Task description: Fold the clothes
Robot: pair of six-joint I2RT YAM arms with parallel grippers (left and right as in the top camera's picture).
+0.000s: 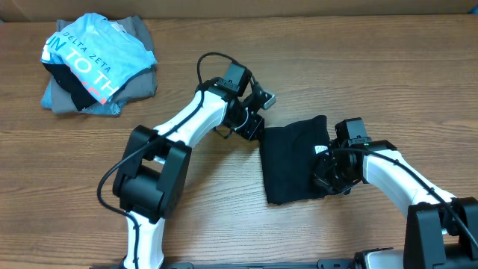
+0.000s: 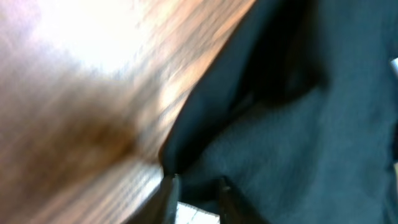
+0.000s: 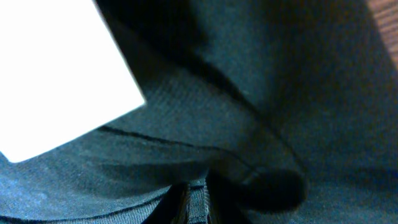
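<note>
The clothes (image 1: 291,161) are a black garment lying folded into a rough rectangle right of the table's middle. My left gripper (image 1: 252,127) sits at its upper left corner. In the left wrist view its fingertips (image 2: 199,183) stand narrowly apart at the edge of the clothes (image 2: 298,124), with nothing pinched between them. My right gripper (image 1: 326,170) is at the garment's right edge. In the right wrist view it (image 3: 198,190) is shut on a ribbed fold of the clothes (image 3: 249,74), close to a white label (image 3: 62,74).
A pile lies at the back left of the wooden table (image 1: 224,217): a light blue printed shirt (image 1: 93,52) on top of a grey garment (image 1: 138,78). Both arms reach in from the front edge.
</note>
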